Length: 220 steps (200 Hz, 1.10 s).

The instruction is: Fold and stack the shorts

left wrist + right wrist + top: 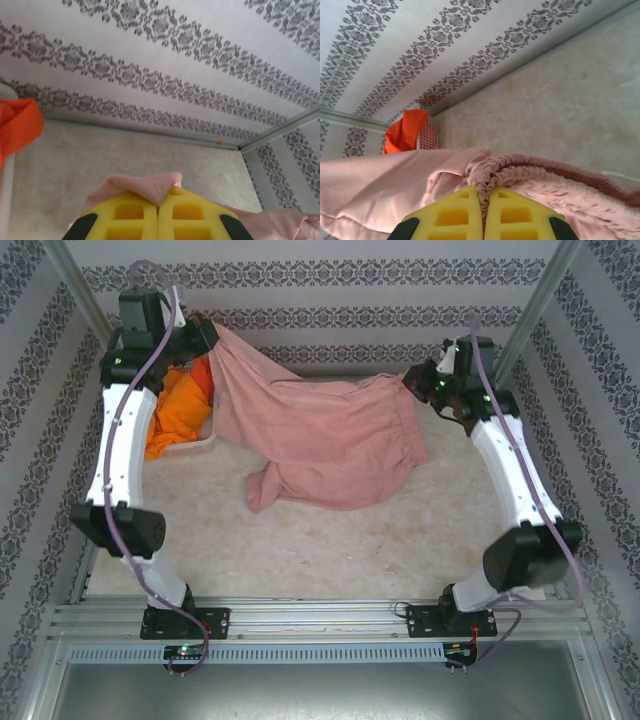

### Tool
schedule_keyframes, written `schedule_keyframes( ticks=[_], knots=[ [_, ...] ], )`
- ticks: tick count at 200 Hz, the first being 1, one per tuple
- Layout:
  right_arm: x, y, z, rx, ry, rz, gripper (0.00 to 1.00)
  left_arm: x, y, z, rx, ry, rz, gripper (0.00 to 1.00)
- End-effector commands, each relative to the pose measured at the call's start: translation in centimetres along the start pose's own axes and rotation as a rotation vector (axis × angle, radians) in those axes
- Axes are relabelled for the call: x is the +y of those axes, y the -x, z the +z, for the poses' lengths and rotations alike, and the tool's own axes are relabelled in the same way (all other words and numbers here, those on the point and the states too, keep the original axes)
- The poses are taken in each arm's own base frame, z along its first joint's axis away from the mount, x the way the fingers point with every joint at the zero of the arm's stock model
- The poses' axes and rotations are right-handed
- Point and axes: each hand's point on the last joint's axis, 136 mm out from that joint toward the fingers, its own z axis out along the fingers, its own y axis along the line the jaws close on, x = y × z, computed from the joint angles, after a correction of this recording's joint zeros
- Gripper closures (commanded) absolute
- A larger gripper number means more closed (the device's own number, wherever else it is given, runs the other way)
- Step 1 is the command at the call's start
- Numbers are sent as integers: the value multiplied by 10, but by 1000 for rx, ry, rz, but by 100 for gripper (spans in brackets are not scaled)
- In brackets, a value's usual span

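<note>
Near edge: both arm bases were bolted to an aluminium rail (320, 618). The grey panel in front of it was cut off at the bottom of the top view.

Table (330, 560): beige, mottled surface, bare between the bases and the cloth.

Mid-table: 1 dusty pink pair of shorts (320, 440) hung between the 2 grippers. Both ends were lifted, and the middle sagged onto the table. A bunched part lay on the surface left of centre.
- Left gripper (159, 202): yellow fingers pressed together on a fold of the pink cloth, with fabric poking up between the tips.
- Right gripper (484, 197): fingers clamped on the gathered elastic waistband of the same pair.

Far left: a white perforated basket (198, 446) sat partly behind the left arm. It held bright orange shorts (178, 405), heaped above the rim and draped over one side. The number of pairs could not be told, and the arm hid much of the basket.

Room: pale wallpaper with grey damask bands (330, 275) covered 3 sides. Metal frame posts (535, 300) rose at the far corners.

A small orange speck (219, 143) sat at the foot of the far wall, too small to identify.
</note>
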Motion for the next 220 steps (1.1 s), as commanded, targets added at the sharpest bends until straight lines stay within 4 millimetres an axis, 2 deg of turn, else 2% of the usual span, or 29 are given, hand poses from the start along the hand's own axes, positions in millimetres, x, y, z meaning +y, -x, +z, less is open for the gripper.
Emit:
schedule_keyframes(
  ticks=[1, 12, 29, 42, 61, 80, 101, 123, 128, 148, 169, 199, 220],
  knots=[
    [69, 43, -4, -90, 148, -87, 100, -14, 53, -4, -133, -16, 37, 100],
    [87, 62, -1, -128, 182, -110, 100, -16, 70, -2, -180, -17, 43, 100],
    [115, 86, -7, -184, 250, -152, 100, -25, 102, -16, -304, -50, 34, 100],
    [140, 102, -20, -227, 317, -204, 100, -32, 126, -36, -393, -99, -6, 100],
    [166, 120, -52, -288, 410, -259, 100, -57, 155, -81, -523, -172, 30, 100],
    [174, 134, -85, -340, 467, -293, 100, -92, 167, -129, -611, -247, 115, 100],
    [154, 141, -104, -377, 437, -320, 100, -119, 159, -162, -621, -309, 191, 100],
    [121, 129, -102, -381, 396, -341, 100, -132, 136, -168, -579, -365, 251, 100],
    [110, 125, -95, -376, 391, -335, 100, -134, 128, -168, -571, -381, 263, 100],
    [75, 106, -95, -426, 415, -315, 100, -130, 88, -165, -558, -411, 293, 100],
    [28, 74, -80, -381, 362, -268, 100, -106, 36, -158, -518, -395, 274, 100],
    [-14, 9, -59, -231, 341, -229, 100, -65, -42, -147, -425, -342, 211, 100],
    [-42, -37, -51, -143, 305, -191, 100, -39, -84, -148, -376, -278, 175, 100]
  ],
)
